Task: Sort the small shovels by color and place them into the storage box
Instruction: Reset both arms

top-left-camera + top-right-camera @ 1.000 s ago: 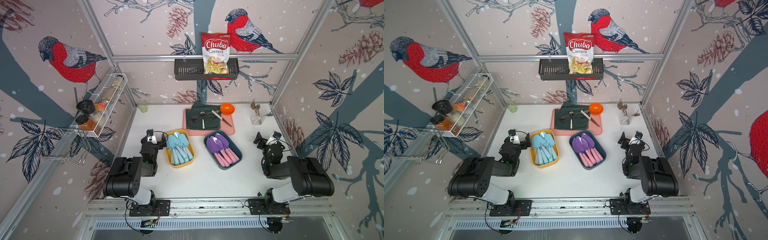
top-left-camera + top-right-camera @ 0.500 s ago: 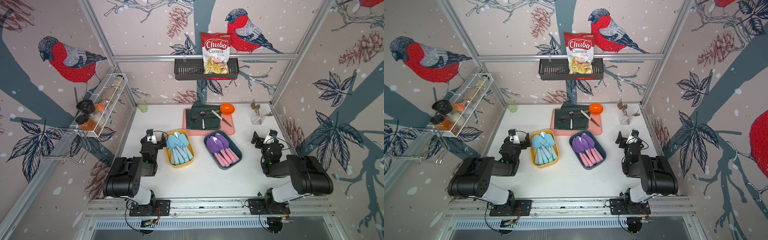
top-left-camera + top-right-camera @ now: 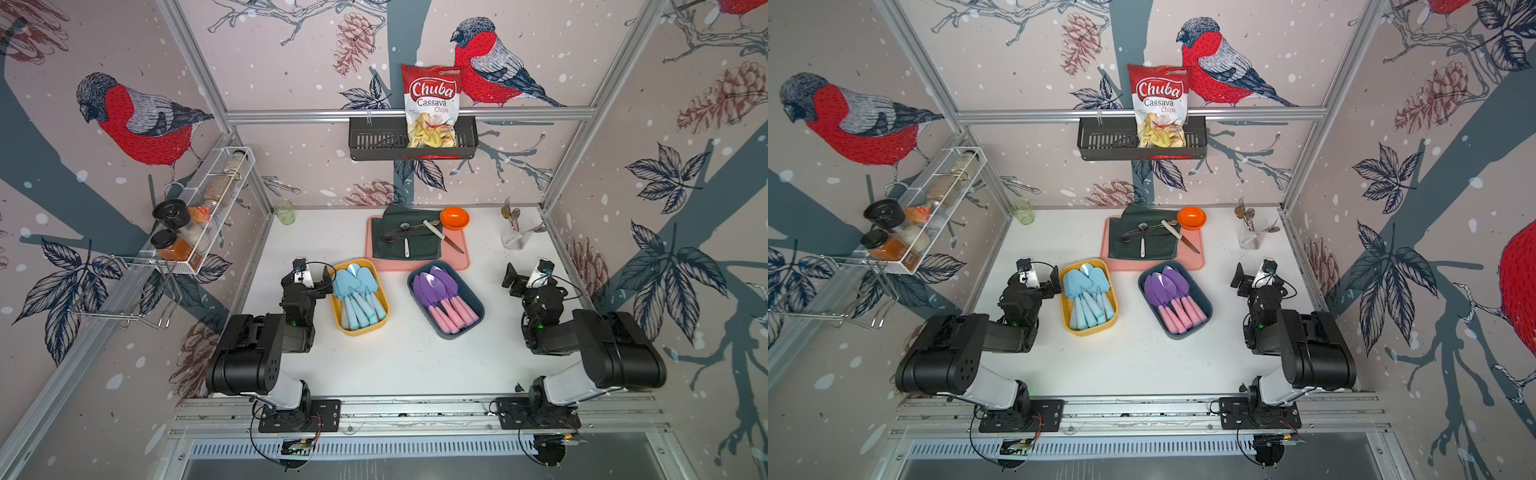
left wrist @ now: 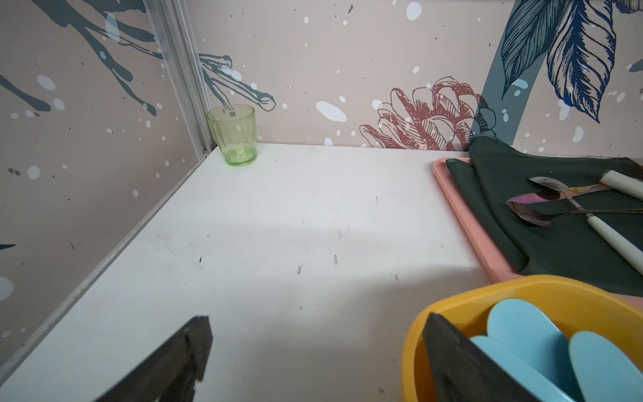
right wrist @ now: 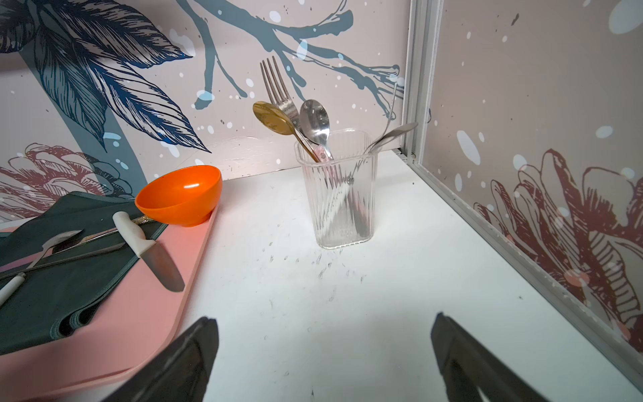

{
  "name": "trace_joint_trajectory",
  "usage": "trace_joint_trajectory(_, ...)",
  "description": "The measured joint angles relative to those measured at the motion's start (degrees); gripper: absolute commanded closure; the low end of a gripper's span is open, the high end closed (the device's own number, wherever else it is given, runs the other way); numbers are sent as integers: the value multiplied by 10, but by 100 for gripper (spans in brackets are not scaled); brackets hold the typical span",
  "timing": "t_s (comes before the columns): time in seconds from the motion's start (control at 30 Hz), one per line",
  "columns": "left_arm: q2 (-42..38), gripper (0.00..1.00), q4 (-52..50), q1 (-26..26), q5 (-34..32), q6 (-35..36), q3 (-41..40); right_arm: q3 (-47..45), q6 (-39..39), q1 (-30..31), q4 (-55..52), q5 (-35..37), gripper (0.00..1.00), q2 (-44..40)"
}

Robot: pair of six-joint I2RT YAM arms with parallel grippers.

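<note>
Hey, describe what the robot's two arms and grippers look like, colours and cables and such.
Both the left arm and right arm are chunky matte black with a white link near the base and thin black cables looping at the wrists. The left gripper and right gripper have flat black fingers.

Smooth plastic shovels [image 4: 515, 327], glossy orange bowl [image 5: 179, 196], ribbed clear holder [image 5: 339, 205], shiny metal spoon [image 5: 315, 121], matt cloth [image 5: 52, 296], scuffed table [image 5: 313, 296]

Place: staged kitchen, lab cell
Signs: silver aluminium frame [image 3: 291, 114], white wire spice rack [image 3: 224, 212], clear ribbed plastic cutlery cup [image 5: 339, 198]
</note>
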Motion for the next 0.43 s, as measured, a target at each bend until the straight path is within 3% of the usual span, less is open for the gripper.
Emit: trace_joint_trajectory(0.43,1,1,-2,-7,-3,1,5,0,0,1,0,0,0,0)
